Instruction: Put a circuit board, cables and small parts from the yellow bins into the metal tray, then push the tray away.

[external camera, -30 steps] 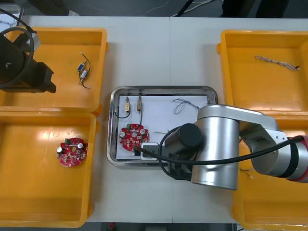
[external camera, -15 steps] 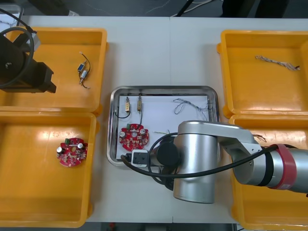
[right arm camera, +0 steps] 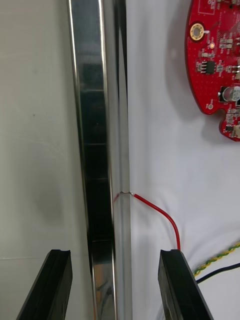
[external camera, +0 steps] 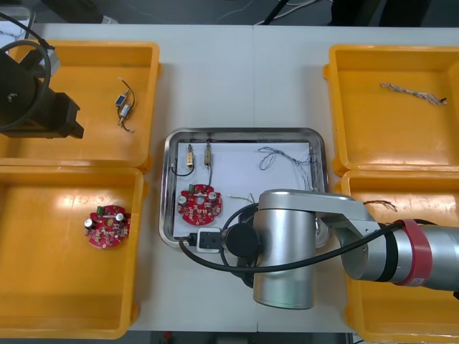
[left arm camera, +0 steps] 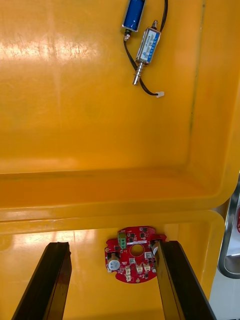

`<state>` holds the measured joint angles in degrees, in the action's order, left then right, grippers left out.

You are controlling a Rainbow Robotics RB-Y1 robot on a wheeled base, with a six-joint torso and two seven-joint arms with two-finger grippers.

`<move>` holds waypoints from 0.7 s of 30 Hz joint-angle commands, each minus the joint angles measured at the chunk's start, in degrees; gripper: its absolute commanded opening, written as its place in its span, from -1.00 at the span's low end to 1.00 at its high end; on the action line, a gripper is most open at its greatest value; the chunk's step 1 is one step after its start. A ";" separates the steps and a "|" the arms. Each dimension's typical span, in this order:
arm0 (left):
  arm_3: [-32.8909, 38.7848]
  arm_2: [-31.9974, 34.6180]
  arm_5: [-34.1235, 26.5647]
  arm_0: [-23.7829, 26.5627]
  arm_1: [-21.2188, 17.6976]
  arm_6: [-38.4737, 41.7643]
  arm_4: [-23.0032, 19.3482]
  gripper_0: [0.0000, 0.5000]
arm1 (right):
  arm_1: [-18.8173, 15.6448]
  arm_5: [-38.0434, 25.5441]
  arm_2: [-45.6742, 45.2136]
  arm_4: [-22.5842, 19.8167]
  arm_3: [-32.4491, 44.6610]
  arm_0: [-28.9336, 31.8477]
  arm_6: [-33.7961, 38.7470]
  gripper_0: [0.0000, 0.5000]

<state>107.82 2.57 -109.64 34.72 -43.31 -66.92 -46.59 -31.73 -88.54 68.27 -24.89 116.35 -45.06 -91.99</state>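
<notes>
The metal tray [external camera: 244, 133] sits mid-table, white inside. It holds a red circuit board [external camera: 200, 203], two small metal parts [external camera: 199, 155] and a thin twisted cable [external camera: 287, 159]. My right arm [external camera: 287, 251] covers the tray's near edge. In the right wrist view my right gripper [right arm camera: 114, 260] is open astride the tray's rim [right arm camera: 102, 150], one finger over the table, the other over the white inside, near a red cable [right arm camera: 160, 215] and the circuit board [right arm camera: 217, 65]. My left gripper [left arm camera: 112, 245] is open above the left bins.
Yellow bins flank the tray. The far left bin [external camera: 86, 57] holds small metal parts [external camera: 125, 106], the near left bin [external camera: 43, 287] a second circuit board [external camera: 107, 226]. A cable [external camera: 412, 92] lies in the far right bin [external camera: 387, 136]. My left arm [external camera: 32, 97] is parked at far left.
My right arm has swung left and nearer along the tray's near edge, uncovering the tray's right part. The tray, its contents and the left arm have stayed put.
</notes>
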 commanded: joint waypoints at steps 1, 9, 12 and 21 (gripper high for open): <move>1.78 -0.64 -0.36 -1.06 -2.48 3.20 0.53 1.00 | 1.40 -0.23 1.34 0.55 0.55 -1.70 2.34 0.90; 1.78 -0.64 -0.36 -1.06 -2.48 3.20 0.53 1.00 | 1.40 -0.23 1.43 0.55 0.55 -1.70 2.43 -0.28; 1.78 -0.64 -0.36 -1.06 -2.48 3.20 0.53 1.00 | 1.32 -0.23 1.43 0.63 0.55 -1.70 2.43 -0.93; 1.78 -0.64 -0.36 -1.06 -2.48 3.20 0.53 1.00 | 0.26 0.65 1.43 1.42 0.55 -2.40 2.34 -1.00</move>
<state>107.82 2.57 -109.64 34.72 -43.31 -66.92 -46.59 -31.70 -88.51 68.80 -24.20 116.30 -45.18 -91.96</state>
